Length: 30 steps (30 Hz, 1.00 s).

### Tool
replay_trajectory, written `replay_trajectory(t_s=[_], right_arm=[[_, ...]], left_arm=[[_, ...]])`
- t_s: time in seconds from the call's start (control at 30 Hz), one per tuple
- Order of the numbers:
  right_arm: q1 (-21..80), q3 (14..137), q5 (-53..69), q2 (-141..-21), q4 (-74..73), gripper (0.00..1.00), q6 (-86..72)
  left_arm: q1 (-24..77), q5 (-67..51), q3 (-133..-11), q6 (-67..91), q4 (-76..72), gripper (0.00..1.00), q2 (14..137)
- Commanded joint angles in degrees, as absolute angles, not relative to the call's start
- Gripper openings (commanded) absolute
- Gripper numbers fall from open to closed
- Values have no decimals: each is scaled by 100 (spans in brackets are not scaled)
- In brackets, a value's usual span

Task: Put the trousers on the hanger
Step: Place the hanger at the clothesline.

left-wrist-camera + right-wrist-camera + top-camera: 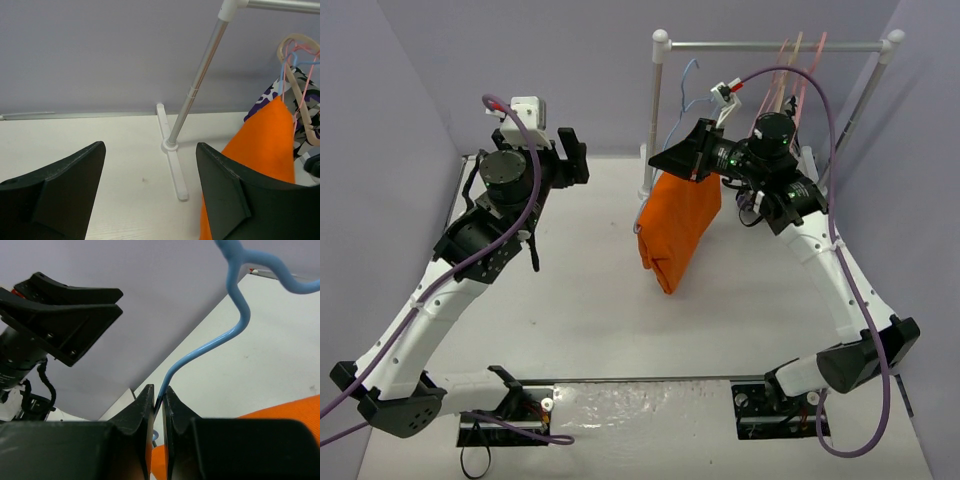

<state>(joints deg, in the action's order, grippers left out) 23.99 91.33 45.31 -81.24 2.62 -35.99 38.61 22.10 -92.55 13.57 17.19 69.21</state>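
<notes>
My right tool (157, 396) is clamped shut on the thin light-blue wire hanger (235, 325) below its hook. The bright orange cloth trousers (678, 225) hang folded under it (beside the silver clothes rail (770, 45)), over the white counter (580, 290). My left tool (150, 146) stands wide open, holding nothing.

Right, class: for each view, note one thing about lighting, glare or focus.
Top view: even light, soft shadows, glare along the near table edge. Left wrist view: trousers sharp, close jaws dark and soft-edged. Right wrist view: hanger crisp, jaws almost black, little detail.
</notes>
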Motion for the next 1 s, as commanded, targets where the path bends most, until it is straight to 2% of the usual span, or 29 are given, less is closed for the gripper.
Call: replay_trajectory(t_s=[0.0,0.47,0.97], right_arm=[[1931,9557,5256,-7877,1114,0,-3504],[980,10334,6782,-8793,1149,0,-3362],[989,10174,6801,-8671,1378,0,-3542]], left_arm=[[3791,2161,-9017,1564,1539,70,6840],[3702,2021,-8554,1773,1631,70,6820],[3319,1562,-8461,1904,1775,70,6937]])
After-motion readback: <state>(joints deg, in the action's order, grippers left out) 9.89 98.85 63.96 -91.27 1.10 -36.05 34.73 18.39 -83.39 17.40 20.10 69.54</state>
